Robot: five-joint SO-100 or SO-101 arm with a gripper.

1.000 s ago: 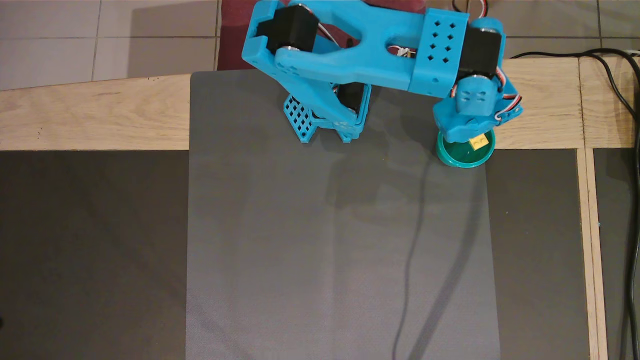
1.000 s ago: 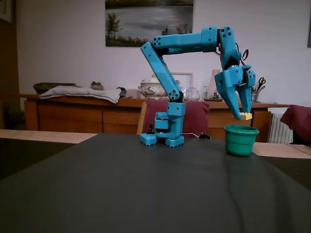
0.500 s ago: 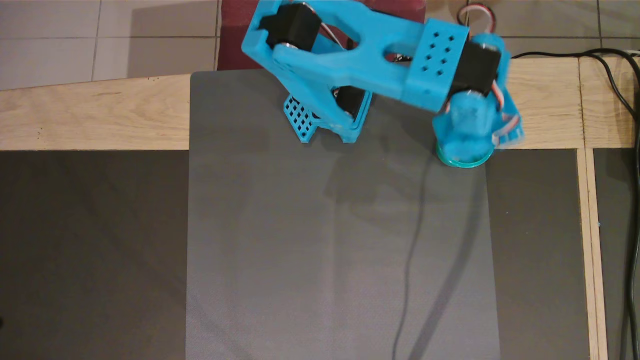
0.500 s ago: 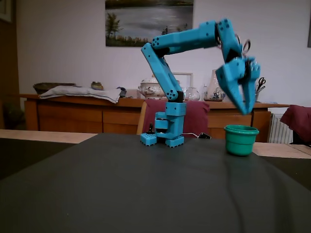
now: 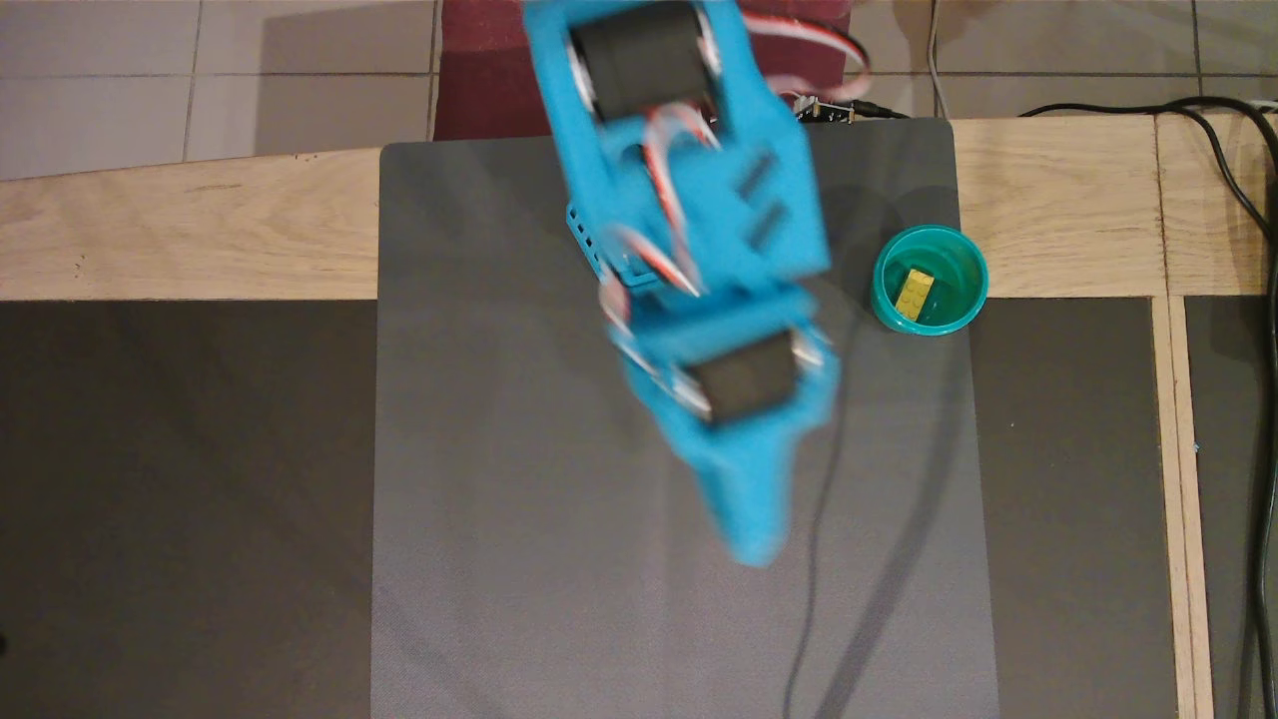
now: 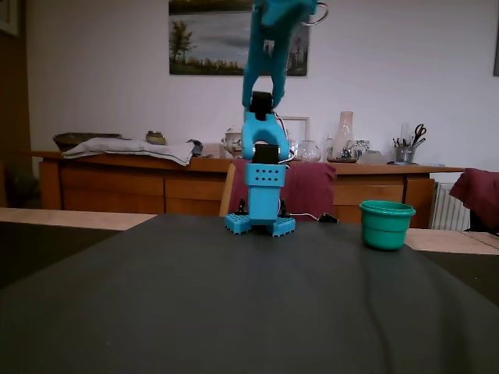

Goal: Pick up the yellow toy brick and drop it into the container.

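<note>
While the small yellow studded plastic brick (image 5: 915, 293) lies inside the round teal-green plastic cup (image 5: 973, 263), the blurred blue claw (image 5: 754, 544), its state unreadable, hangs well apart from that cup.

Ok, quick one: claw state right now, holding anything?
Claw: motion-blurred, open or closed cannot be told; it holds nothing, since the small yellow plastic toy brick lies inside the round teal plastic cup.
</note>
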